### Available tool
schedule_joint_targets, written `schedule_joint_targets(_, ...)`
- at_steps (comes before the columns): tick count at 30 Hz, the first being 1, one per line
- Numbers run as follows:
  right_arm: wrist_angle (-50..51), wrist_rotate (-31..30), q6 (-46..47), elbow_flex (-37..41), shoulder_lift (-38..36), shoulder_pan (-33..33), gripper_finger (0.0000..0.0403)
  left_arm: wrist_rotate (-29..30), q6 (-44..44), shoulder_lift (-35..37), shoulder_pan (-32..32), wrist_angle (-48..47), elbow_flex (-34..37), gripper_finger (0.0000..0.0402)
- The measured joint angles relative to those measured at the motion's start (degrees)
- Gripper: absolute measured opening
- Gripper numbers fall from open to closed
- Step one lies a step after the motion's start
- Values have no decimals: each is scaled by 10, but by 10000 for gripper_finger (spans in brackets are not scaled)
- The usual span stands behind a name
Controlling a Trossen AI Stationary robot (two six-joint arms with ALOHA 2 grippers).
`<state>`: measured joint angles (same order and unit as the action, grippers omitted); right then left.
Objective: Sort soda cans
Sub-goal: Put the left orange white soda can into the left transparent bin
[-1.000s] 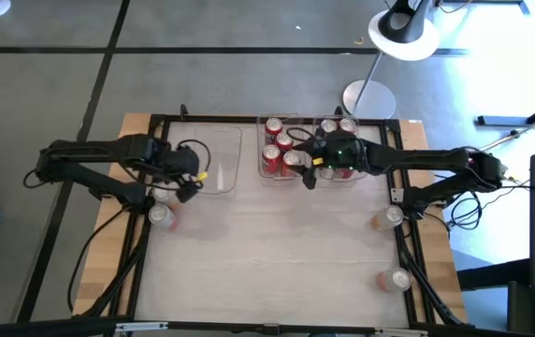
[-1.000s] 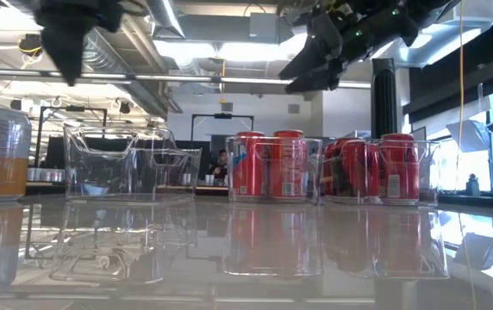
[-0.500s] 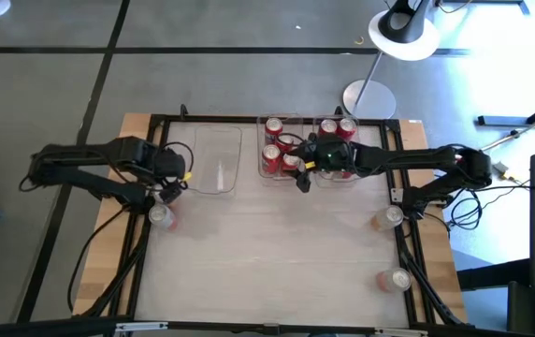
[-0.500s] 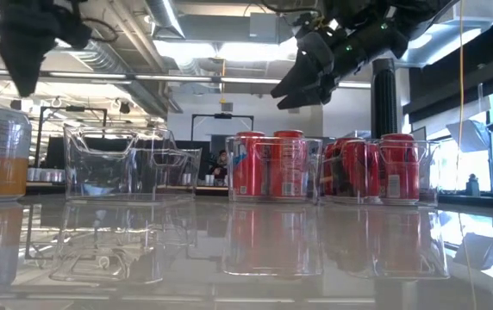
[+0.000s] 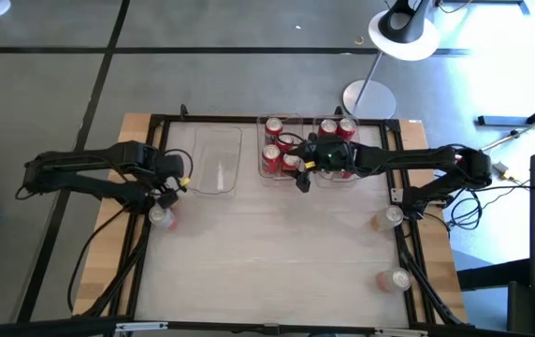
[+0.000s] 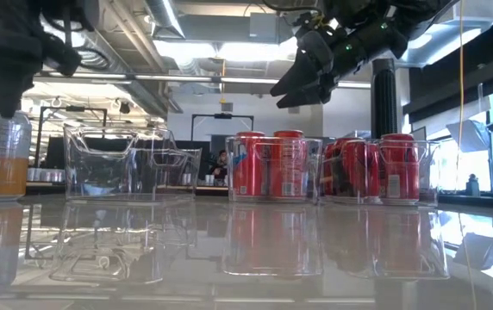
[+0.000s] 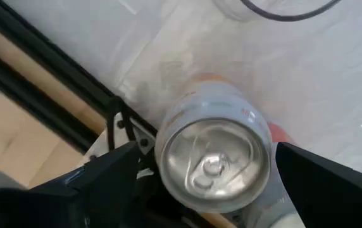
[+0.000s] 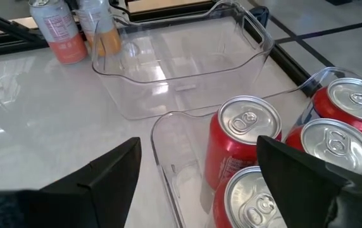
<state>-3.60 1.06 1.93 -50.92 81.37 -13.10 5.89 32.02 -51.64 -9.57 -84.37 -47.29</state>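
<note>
Left gripper (image 7: 200, 183), moved leftward, jaws wide above pale can (image 7: 214, 161): light, rigid, slippery; grasp mid-wall. Right gripper (image 8: 197, 183) open.

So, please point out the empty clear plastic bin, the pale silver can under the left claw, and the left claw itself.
Empty clear plastic bin (image 5: 218, 161), high view, bare floor.
Pale silver can (image 7: 214, 166), left wrist view, silver lid.
Left claw (image 5: 166, 190), high view, midway between fingertips.

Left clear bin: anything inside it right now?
The left clear bin looks empty in the high and right wrist views; bare floor shows through. The low view shows no cans in it. The red cans sit in the neighbouring bins.
</note>
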Motion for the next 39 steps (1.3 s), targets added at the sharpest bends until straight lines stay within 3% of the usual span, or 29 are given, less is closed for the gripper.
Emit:
schedule_joint_targets(4,0,0,0,0,0,0,310,-16,-24,-2,-4,33,19,356)
schedule_joint_targets(24,-13,-5,0,-1,25,0,310,-38,-117,-53,-3,18,26,355)
schedule_joint_targets(33,-18,-4,0,-1,25,0,310,-31,-144,-70,-3,13,28,287)
schedule_joint_targets(39,-26,-4,-7,-1,25,0,310,-24,-137,-71,-3,15,23,287)
